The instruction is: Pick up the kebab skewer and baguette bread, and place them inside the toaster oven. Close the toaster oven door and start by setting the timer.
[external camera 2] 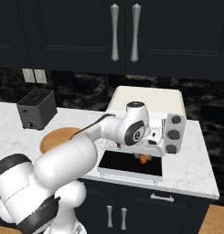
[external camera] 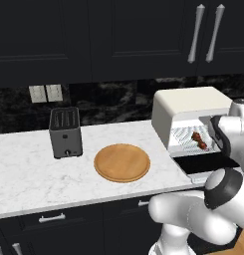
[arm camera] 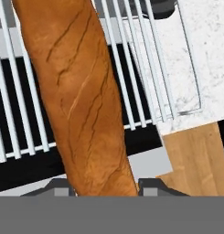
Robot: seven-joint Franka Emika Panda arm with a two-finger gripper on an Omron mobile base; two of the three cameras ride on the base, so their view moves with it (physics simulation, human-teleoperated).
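Observation:
The baguette bread [arm camera: 81,91], a long orange-brown loaf, runs up the hand view between my gripper's [arm camera: 104,185] fingers, which are shut on it. It hangs over the wire rack [arm camera: 131,59] of the toaster oven [external camera: 190,102]. In the right base view my gripper [external camera 2: 143,153] reaches into the oven mouth, with an orange end of the baguette bread [external camera 2: 143,158] showing below the hand. The kebab skewer [external camera: 199,141] lies on the rack inside the oven. The toaster oven door [external camera 2: 131,164] is folded down flat and open.
A round wooden board [external camera: 122,162] lies bare on the marble counter left of the oven. A black slot toaster [external camera: 65,132] stands further left. The oven's knobs [external camera 2: 173,135] sit on its right front. Dark cabinets hang above.

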